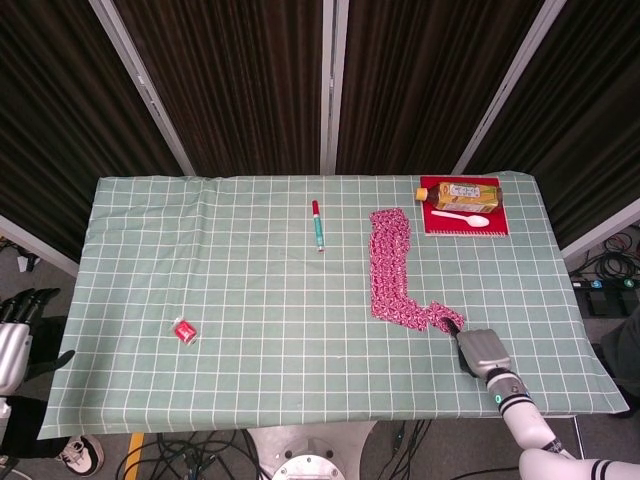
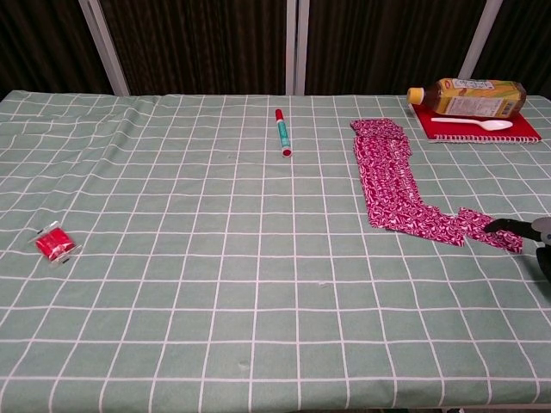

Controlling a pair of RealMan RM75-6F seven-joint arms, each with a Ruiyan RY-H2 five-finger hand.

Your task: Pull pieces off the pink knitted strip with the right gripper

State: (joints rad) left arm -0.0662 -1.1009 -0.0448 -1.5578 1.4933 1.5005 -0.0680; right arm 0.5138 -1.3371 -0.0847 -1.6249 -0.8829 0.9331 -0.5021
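The pink knitted strip (image 1: 389,262) lies lengthwise on the checked cloth, right of centre. Its near end is drawn out sideways to the right as a thin tail (image 2: 448,226). My right hand (image 1: 481,350) is low over the table near the front right and pinches the tip of that tail between dark fingertips (image 2: 503,226). In the chest view only the edge of the right hand (image 2: 540,229) shows at the frame's right border. My left hand (image 1: 12,342) hangs off the table's left side, fingers apart, holding nothing.
A red and green marker (image 1: 318,224) lies at mid-back. A small red packet (image 1: 184,330) sits at front left. At the back right a bottle (image 1: 461,191) and a white spoon (image 1: 463,217) rest on a red notebook (image 1: 500,226).
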